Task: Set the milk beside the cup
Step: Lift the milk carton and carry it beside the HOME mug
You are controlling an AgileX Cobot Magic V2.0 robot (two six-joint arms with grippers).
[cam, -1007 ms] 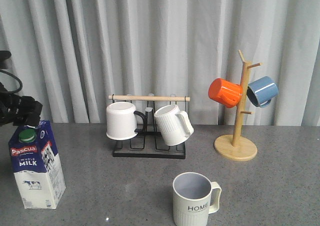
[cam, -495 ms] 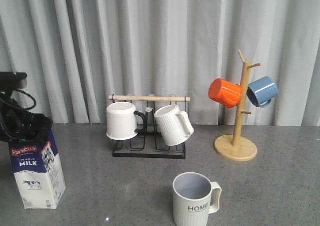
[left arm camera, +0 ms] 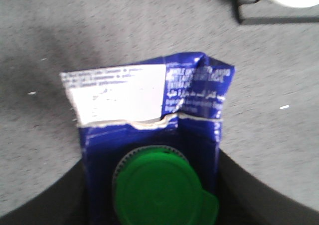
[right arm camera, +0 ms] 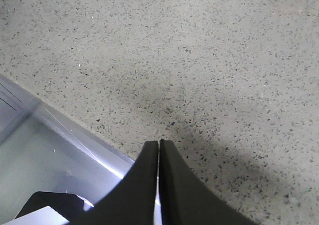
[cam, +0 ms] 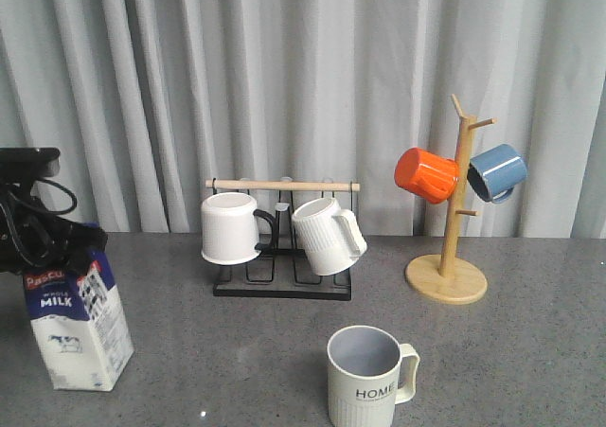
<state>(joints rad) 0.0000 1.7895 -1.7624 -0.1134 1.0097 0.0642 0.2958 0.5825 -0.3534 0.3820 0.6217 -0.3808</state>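
The milk (cam: 80, 328), a blue and white carton, stands tilted at the table's front left. My left gripper (cam: 55, 245) is down over its top and shut on it. In the left wrist view the black fingers (left arm camera: 47, 200) press both sides of the carton (left arm camera: 149, 100), with the green cap (left arm camera: 159, 190) between them. The cup (cam: 365, 380), cream and ribbed with "HOME" on it, stands at the front centre, well to the right of the milk, handle to the right. My right gripper (right arm camera: 159, 144) is shut and empty above bare table; it does not show in the front view.
A black rack (cam: 282, 285) holding a white mug with a black handle (cam: 230, 228) and a white ribbed mug (cam: 327, 236) stands behind the cup. A wooden mug tree (cam: 447, 277) with an orange mug and a blue mug is at the back right. The table edge (right arm camera: 75, 135) shows near my right gripper.
My left gripper has come down over the carton's top, hiding the green cap in the front view. The carton has tilted and shifted slightly to the right.
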